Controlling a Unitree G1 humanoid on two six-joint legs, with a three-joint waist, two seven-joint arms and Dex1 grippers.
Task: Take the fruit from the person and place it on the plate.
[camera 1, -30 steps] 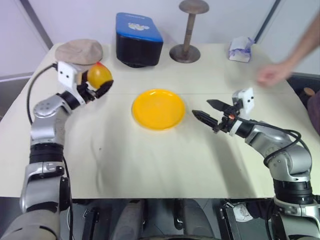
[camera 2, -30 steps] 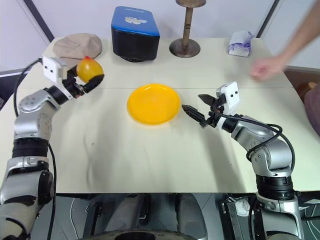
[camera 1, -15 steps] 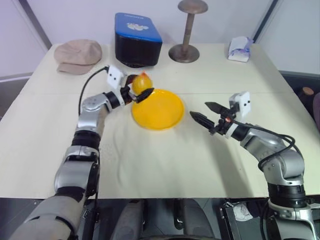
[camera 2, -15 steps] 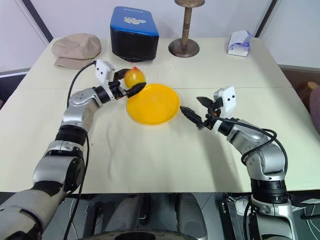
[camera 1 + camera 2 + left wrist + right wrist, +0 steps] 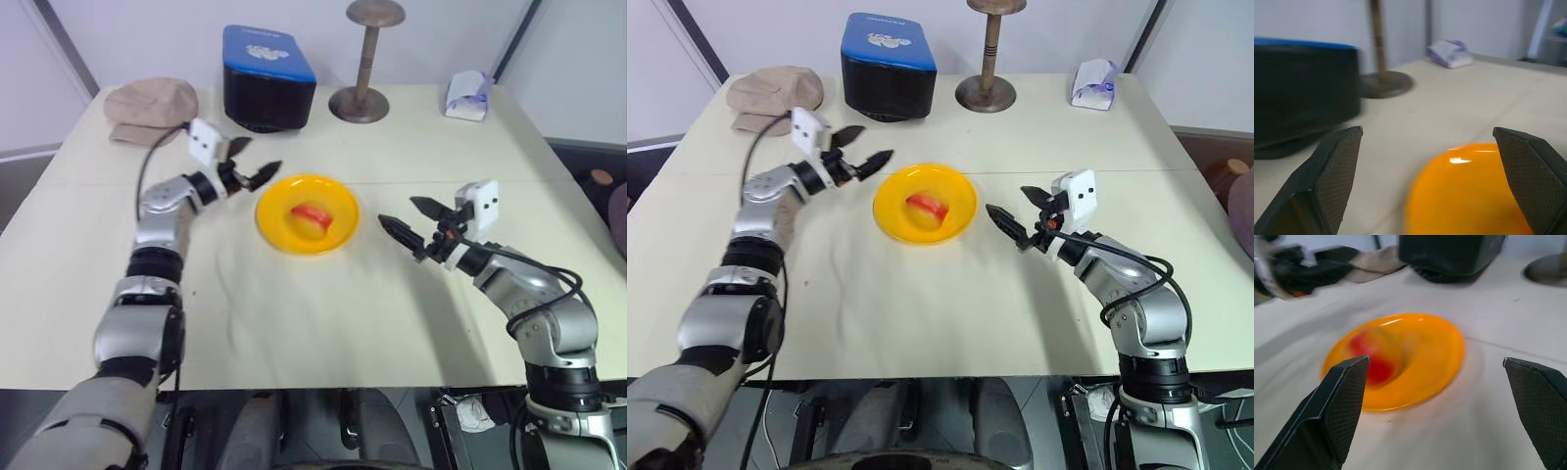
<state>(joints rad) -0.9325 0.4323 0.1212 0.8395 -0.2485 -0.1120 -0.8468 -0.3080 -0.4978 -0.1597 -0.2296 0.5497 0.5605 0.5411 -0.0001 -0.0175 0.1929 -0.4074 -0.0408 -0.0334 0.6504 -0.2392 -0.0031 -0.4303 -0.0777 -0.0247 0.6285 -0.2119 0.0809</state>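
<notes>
The yellow-orange fruit (image 5: 311, 216) with its red blush lies on the yellow plate (image 5: 279, 194) at the table's middle; it also shows blurred in the right wrist view (image 5: 1374, 357). Just left of the plate my left gripper (image 5: 253, 164) is open and empty, its fingers apart from the fruit. To the plate's right my right gripper (image 5: 409, 217) is open, pointing at the plate with a gap of table between. The person is out of view.
At the back stand a blue-topped black box (image 5: 269, 64), a wooden stand (image 5: 363, 100), a beige cap (image 5: 147, 101) at the left and a crumpled wrapper (image 5: 466, 95) at the right. The cream table (image 5: 323, 304) lies bare in front of the plate.
My left gripper carried the fruit from the far left to the plate, let it go there and drew back a little leftward, open. The person's hand left the picture. My right arm barely moved.
</notes>
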